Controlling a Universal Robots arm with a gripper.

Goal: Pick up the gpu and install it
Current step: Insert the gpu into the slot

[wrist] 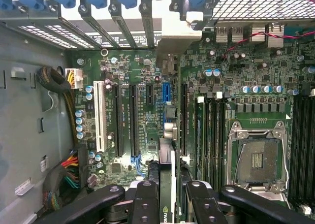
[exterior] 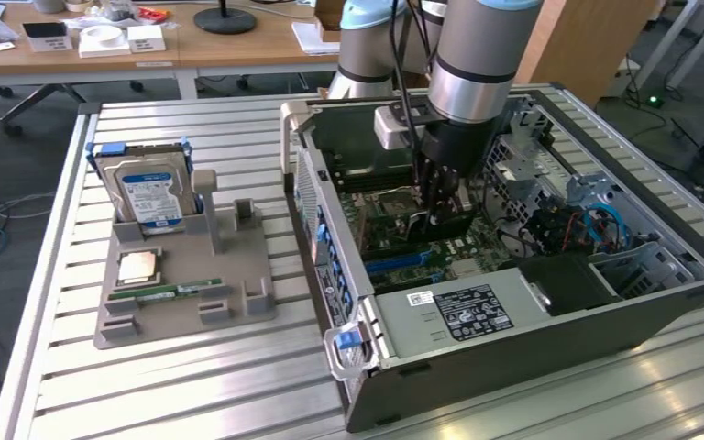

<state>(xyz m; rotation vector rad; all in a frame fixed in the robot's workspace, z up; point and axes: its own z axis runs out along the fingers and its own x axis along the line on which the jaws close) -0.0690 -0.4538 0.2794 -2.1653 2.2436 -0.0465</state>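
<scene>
Your gripper (exterior: 440,214) sits centre of ext view, inside case (exterior: 572,341), jaws clamped on gpu (wrist: 166,172). Card's edge-on, mostly hidden; can't tell if it touches blue slot (wrist: 166,92).

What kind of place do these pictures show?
Probably a robotics lab in an office room. A robot arm holds a gpu inside an open PC case on a slatted metal table, a hard drive stands in a rack beside it, and desks stand behind.

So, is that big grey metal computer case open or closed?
Open. The grey metal computer case lies on its side with no cover, its green motherboard exposed.
</scene>
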